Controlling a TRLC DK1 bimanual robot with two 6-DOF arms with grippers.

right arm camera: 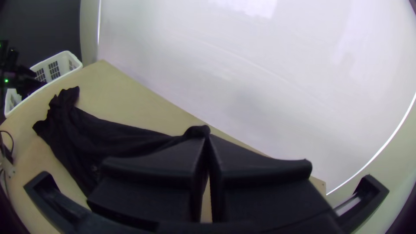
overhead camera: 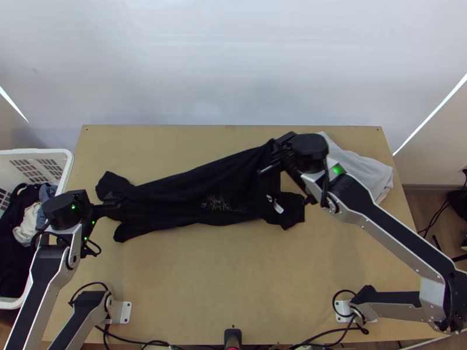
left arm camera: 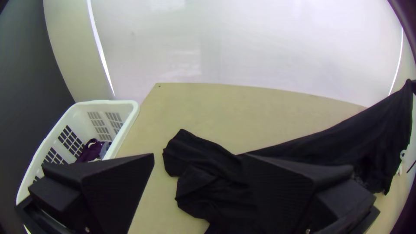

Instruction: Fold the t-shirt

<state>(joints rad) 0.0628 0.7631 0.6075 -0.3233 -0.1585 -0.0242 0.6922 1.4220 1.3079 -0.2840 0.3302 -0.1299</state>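
Note:
A black t-shirt (overhead camera: 204,189) lies stretched lengthwise across the table, bunched at its left end, with a white tag near its right end. My right gripper (overhead camera: 276,153) is at the shirt's upper right corner. In the right wrist view the right gripper (right arm camera: 207,141) is shut on a bit of the cloth, and the shirt (right arm camera: 108,134) rises to it. At the bunched left end stands my left gripper (overhead camera: 117,201). The left wrist view has the left gripper (left arm camera: 197,169) with fingers wide apart, one over the shirt (left arm camera: 208,173), the other over bare table.
A white laundry basket (overhead camera: 35,153) holding clothes stands left of the table. A light grey cloth (overhead camera: 365,169) lies at the table's far right, partly under the right arm. Bare wood (overhead camera: 233,280) runs along the near side.

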